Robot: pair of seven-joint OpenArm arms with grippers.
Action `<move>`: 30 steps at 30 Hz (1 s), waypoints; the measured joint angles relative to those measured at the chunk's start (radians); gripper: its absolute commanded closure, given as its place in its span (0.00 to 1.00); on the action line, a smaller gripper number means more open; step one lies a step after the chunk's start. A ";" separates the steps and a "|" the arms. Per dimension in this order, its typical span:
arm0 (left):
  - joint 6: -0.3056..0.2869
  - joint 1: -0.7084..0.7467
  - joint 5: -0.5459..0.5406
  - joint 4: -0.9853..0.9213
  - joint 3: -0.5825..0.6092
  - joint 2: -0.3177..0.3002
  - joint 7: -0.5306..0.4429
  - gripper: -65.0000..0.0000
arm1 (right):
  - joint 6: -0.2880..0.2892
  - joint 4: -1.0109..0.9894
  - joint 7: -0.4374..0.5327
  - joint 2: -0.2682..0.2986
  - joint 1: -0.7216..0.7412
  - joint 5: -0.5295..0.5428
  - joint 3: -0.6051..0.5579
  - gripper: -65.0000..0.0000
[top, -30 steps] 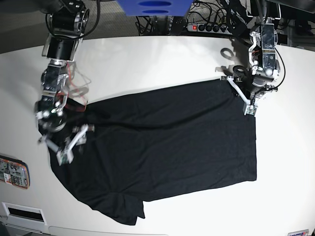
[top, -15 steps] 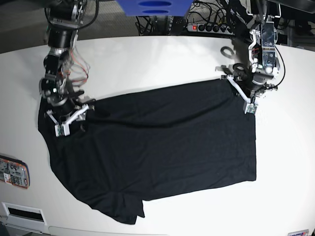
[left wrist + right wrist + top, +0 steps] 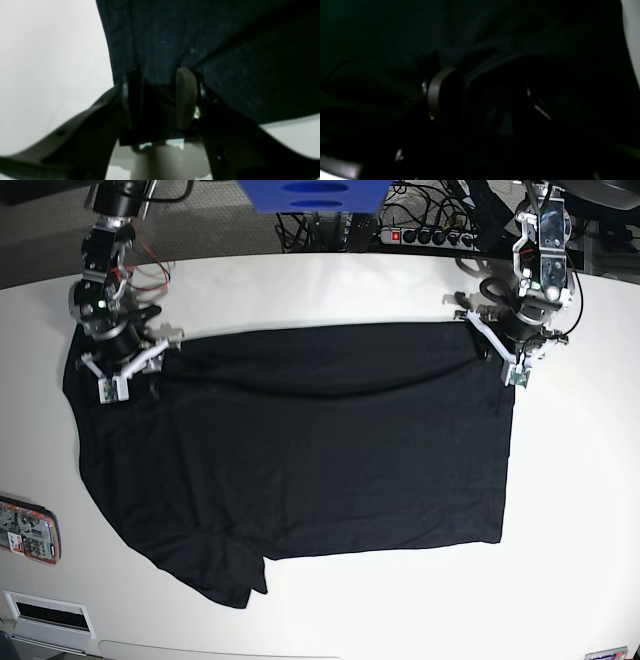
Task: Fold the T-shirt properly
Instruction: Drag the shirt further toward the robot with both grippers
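Note:
The black T-shirt (image 3: 300,440) lies spread on the white table (image 3: 580,510), its far edge pulled straight between my two grippers. My left gripper (image 3: 507,358) holds the shirt's far right corner. In the left wrist view the gripper (image 3: 158,100) has black fabric (image 3: 200,37) pinched between its fingers (image 3: 186,97). My right gripper (image 3: 125,370) holds the far left corner. The right wrist view is very dark: the gripper (image 3: 480,100) is buried in black cloth (image 3: 395,30), with one pad (image 3: 435,92) showing. A sleeve (image 3: 225,575) lies bunched at the near left.
A power strip (image 3: 425,235) and cables lie behind the table's far edge, beside a blue object (image 3: 310,195). A small colourful item (image 3: 28,530) lies at the left edge, and a white box (image 3: 45,612) sits at the near left corner.
Both grippers have moved toward the far side of the table, dragging the shirt's upper edge with them. The right gripper travelled furthest, and the shirt now lies flatter and straighter.

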 measured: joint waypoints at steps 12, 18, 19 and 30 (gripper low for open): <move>0.012 0.172 0.019 0.120 -0.004 0.000 0.021 0.67 | -0.005 0.109 -0.011 -0.001 -0.127 -0.015 0.002 0.50; 0.000 0.226 0.023 0.150 -0.022 -0.001 0.029 0.67 | -0.009 0.138 -0.004 -0.001 -0.174 -0.008 0.003 0.50; -0.005 0.226 0.013 0.150 -0.036 0.000 0.041 0.67 | -0.011 0.143 -0.005 0.000 -0.182 -0.008 0.003 0.50; -0.027 0.251 -0.019 0.150 -0.087 0.001 0.051 0.67 | -0.014 0.174 0.018 0.000 -0.258 0.008 0.005 0.50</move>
